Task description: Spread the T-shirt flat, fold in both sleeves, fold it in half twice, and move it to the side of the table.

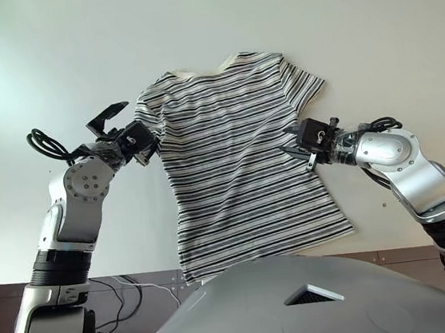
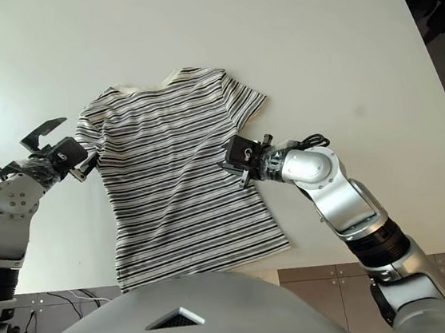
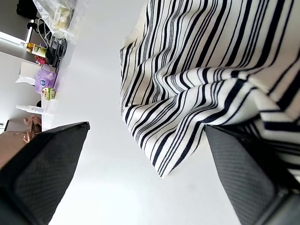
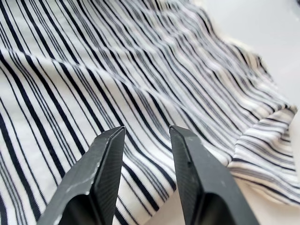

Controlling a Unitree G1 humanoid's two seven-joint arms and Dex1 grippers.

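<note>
On the white surface (image 1: 367,21), the T-shirt (image 1: 237,157) lies face up near the middle, collar away from us, hem toward us.

Progress: we judge the spreading step nearly done. The body lies flat with only shallow ripples. The right sleeve (image 1: 303,85) sticks out to the side, unfolded. The left sleeve (image 1: 147,115) looks bunched or partly turned in at its edge, and we would not call it a finished fold. Both halving folds and the move to the side are still to do.

Left end effector (image 1: 126,129): released, fingers spread wide, at the outer edge of the left sleeve. In the left wrist view the sleeve's cuff hangs between the two fingers (image 3: 44,173).

Right end effector (image 4: 145,131): released, with a narrow gap and nothing in it. It is poised over the shirt's right side seam, just below the right sleeve.

Hard to make out:
- Whether the inner left finger touches the fabric or lies under it; we cannot tell.
- Whether the right fingertips rest on the cloth or sit just above it.
- The middle of the hem is cut off in the head views.
</note>
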